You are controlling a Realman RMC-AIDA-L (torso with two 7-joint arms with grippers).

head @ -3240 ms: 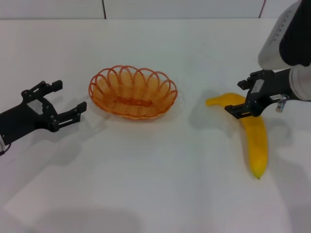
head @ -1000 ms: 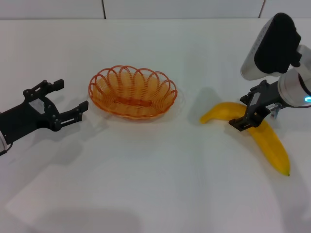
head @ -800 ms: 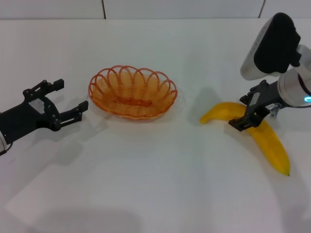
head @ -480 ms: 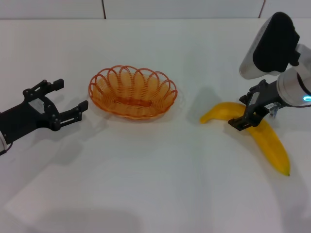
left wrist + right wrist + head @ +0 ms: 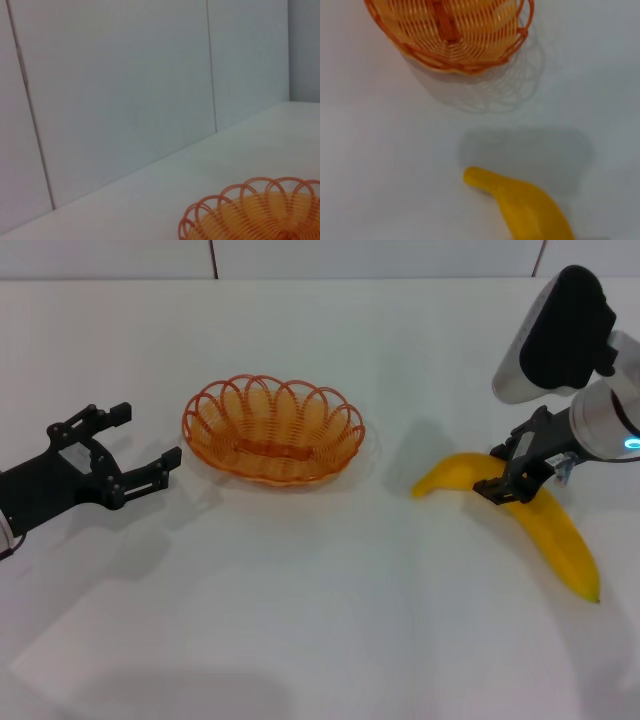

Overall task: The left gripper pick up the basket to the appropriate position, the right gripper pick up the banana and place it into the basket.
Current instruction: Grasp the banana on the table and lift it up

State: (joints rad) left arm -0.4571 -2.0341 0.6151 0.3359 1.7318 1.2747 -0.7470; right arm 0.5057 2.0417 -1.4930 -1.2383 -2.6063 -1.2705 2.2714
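The orange wire basket (image 5: 273,430) sits on the white table, left of centre; it also shows in the left wrist view (image 5: 260,212) and the right wrist view (image 5: 451,30). My left gripper (image 5: 147,436) is open and empty, just left of the basket and apart from it. The yellow banana (image 5: 552,532) lies at the right, with its stem end toward the basket. My right gripper (image 5: 503,472) is closing across the banana near its stem end. The right wrist view shows the banana's stem end (image 5: 527,205) over the table.
The white table (image 5: 320,620) stretches wide in front of the basket and between basket and banana. A white panelled wall (image 5: 125,90) stands behind the table. The right arm's white and black forearm (image 5: 558,330) hangs above the banana.
Since 3.2 s ago my right gripper has turned with the banana, swinging its far tip out to the right. Over the last second it barely shifted. The left gripper and basket stayed still.
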